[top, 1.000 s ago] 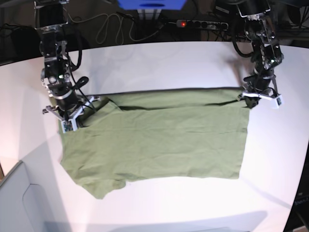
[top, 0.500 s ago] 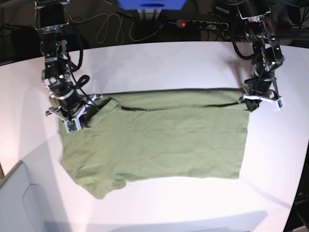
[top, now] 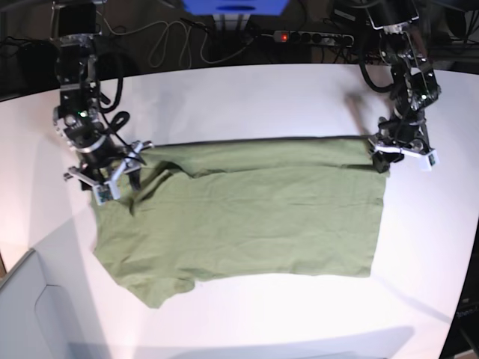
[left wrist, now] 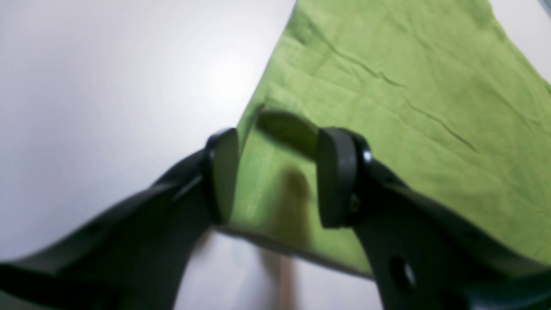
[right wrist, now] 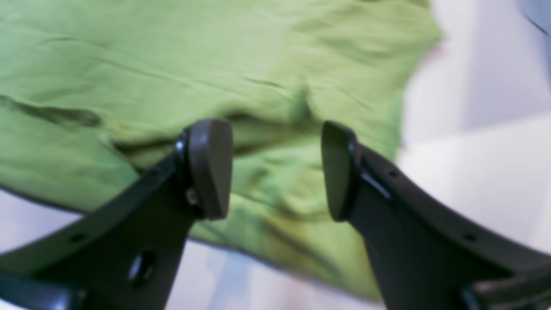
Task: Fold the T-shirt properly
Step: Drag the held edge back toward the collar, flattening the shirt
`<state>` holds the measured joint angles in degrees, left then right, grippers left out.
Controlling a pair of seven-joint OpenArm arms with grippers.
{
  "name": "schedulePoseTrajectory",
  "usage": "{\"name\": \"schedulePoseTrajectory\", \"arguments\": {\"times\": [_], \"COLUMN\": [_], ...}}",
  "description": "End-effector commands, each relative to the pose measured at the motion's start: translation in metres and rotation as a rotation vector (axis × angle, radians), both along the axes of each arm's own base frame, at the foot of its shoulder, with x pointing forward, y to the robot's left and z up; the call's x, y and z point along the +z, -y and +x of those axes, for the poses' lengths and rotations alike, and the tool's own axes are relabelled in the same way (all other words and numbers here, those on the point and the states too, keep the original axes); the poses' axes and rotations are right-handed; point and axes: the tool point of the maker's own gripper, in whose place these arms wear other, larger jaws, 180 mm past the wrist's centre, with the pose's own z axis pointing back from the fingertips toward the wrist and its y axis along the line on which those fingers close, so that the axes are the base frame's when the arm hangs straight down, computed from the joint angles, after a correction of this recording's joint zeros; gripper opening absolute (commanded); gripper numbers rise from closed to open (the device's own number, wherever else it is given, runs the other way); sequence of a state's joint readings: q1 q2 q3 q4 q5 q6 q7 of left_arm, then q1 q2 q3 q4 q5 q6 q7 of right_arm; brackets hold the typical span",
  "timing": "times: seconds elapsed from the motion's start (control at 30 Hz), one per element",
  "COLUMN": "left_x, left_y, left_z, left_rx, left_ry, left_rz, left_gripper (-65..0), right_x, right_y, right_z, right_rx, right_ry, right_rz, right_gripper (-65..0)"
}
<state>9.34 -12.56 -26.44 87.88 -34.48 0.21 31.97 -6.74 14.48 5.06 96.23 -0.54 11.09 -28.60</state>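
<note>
Shifted toward the base view's left edge since a second ago: right gripper (top: 105, 182), now off the far left corner; cloth pulled into a fold beside it. Left gripper (top: 402, 153) about as high on the far right corner as before.

Base view: olive-green T-shirt (top: 247, 213) spread flat across a glossy white table (top: 247, 97), long axis left to right, upper portion folded over along the far edge, one sleeve poking out at the near left. Soft, lightly wrinkled cotton. Behind the table, dark clutter, looping cables (top: 168, 41), a power strip (top: 310, 36) with a red light, a blue box (top: 236, 6).

Left wrist view: two black, flat-faced, rounded fingertips (left wrist: 338, 176) held apart, straddling the shirt's corner (left wrist: 387, 99); one over bare white table (left wrist: 107, 86), the other over cloth. Nothing pinched between them. Fine creases running diagonally through the bright green weave; hem edge thin and dark.

Right wrist view: blurred. Left-hand pad (right wrist: 211, 168) and its opposite spread wide, hanging just above rumpled, bunched cloth (right wrist: 172, 77), empty between. Shirt edge curving off at the right onto white table (right wrist: 473, 172).
</note>
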Motion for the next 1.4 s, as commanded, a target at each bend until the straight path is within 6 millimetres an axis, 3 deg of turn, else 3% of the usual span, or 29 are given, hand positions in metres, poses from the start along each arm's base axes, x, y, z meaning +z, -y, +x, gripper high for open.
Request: {"name": "schedulePoseTrajectory", "arguments": {"times": [0.0, 0.1, 0.2, 0.43, 0.57, 0.73, 0.87, 1.0, 1.13, 1.37], "left_x": [0.019, 0.026, 0.020, -0.015, -0.018, -0.036, -0.054, -0.062, -0.063, -0.063], "left_y": [-0.006, -0.012, -0.016, -0.014, -0.012, -0.012, -0.014, -0.015, -0.014, -0.015], "left_z": [0.009, 0.005, -0.005, -0.016, -0.012, -0.020, -0.030, -0.035, -0.035, -0.035], "left_rx": [-0.002, 0.018, 0.054, 0.071, 0.070, 0.081, 0.103, 0.112, 0.112, 0.110], "left_ry": [0.059, 0.075, 0.061, -0.022, -0.026, -0.077, -0.118, -0.142, -0.142, -0.144], "left_rz": [0.030, 0.039, 0.023, -0.026, -0.038, -0.057, -0.081, -0.092, -0.094, -0.087], "left_gripper": [-35.5, -35.5, -35.5, -35.5, -35.5, -37.9, -53.2, -65.0, -65.0, -65.0], "right_x": [0.013, 0.008, 0.005, 0.014, 0.014, 0.020, 0.024, 0.007, -0.022, -0.048], "right_y": [0.002, 0.004, 0.003, -0.004, -0.003, 0.035, 0.058, 0.066, 0.073, 0.084], "right_z": [0.005, -0.005, -0.014, -0.026, -0.028, -0.027, -0.027, -0.032, -0.038, -0.036], "right_rx": [0.012, 0.010, 0.016, 0.034, 0.033, -0.071, -0.127, -0.145, -0.174, -0.209], "right_ry": [0.044, 0.025, 0.013, 0.028, 0.027, 0.042, 0.047, -0.002, -0.074, -0.140], "right_rz": [-0.008, -0.012, -0.015, -0.017, -0.019, -0.044, -0.069, -0.065, -0.045, -0.029], "right_gripper": [-32.9, -32.9, -32.9, -32.9, -32.4, -32.3, -32.3, -32.3, -32.3, -32.2]}}
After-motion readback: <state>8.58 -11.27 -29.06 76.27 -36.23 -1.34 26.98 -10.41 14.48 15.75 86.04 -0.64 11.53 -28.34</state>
